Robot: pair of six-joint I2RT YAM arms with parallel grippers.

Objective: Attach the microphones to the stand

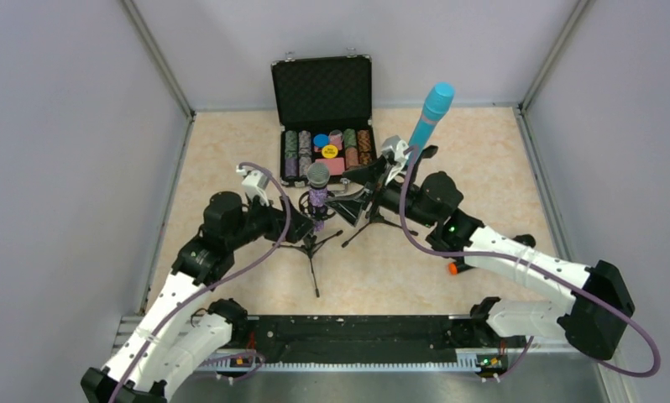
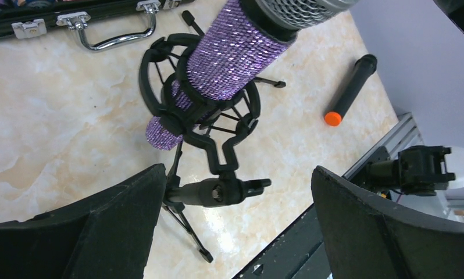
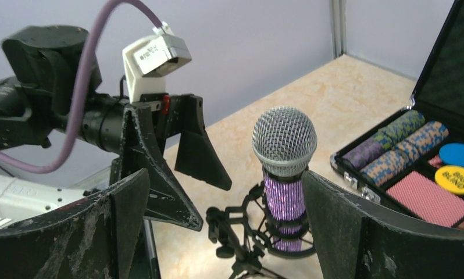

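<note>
Your left jaws and right jaws both stand wide open and grip nothing. They face each other from either side of the purple microphone [image 2: 229, 52], which sits in the ring mount [image 2: 151, 72] of its tripod stand [image 1: 313, 252].

Pull back straight. If either arm swings sideways, a finger could catch the mount or a tripod leg and tip the whole stand. It looks light and top-heavy.

The cyan microphone [image 1: 431, 113] stands upright in a second stand, just behind your right arm [image 1: 516, 260]. That arm's purple cable [image 1: 405, 214] loops close by, so a quick turn of the wrist could drag it across the stand and knock it over.

The black microphone [image 2: 353, 84] with the orange end is not yet mounted. It lies flat on the tabletop [image 2: 55, 116] beside the right forearm. It is round and may roll if you nudge it or close on it off-centre. I cannot see a free holder for it from these views, so check that before you lift it.

The black case [image 1: 321, 80] at the back stands open with its lid raised. It holds rows of poker chips [image 1: 302, 143], a blue disc and a yellow disc, and a pink patterned pack. Keep your reach short of its front edge.
</note>
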